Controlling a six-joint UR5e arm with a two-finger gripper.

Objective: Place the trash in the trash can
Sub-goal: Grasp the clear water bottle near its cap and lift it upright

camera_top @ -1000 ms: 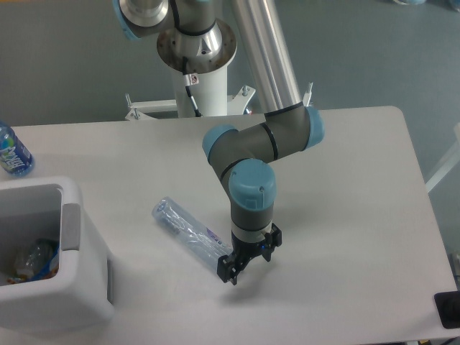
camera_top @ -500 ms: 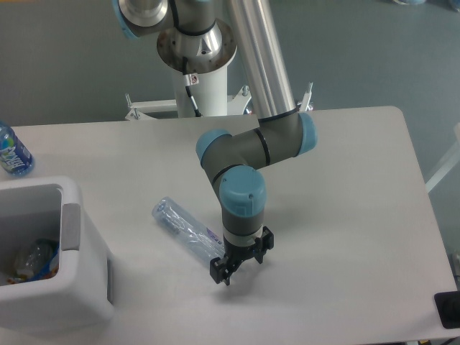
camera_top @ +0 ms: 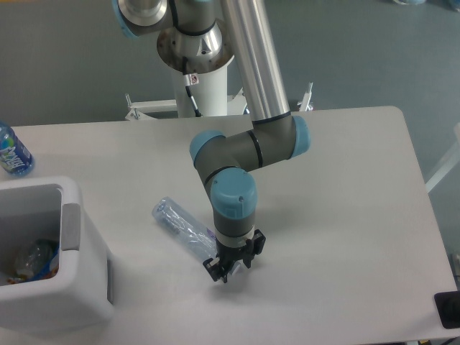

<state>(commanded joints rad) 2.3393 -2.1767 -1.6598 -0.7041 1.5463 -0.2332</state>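
Observation:
A long clear plastic bottle, a piece of the trash, lies flat on the table, running from upper left to lower right. My gripper points down over its lower right end, which it hides. The fingers stand apart on either side of that end, so the gripper is open. The white trash can with a grey tab at its rim stands at the table's front left. Inside it rests a crumpled clear bottle.
A bottle with a bright blue label stands at the table's far left edge, behind the can. The arm's base column rises at the back middle. A dark object sits at the front right corner.
The gripper has moved left and slightly toward the front, from beside the bottle's lower end to over it. The bottle has not moved.

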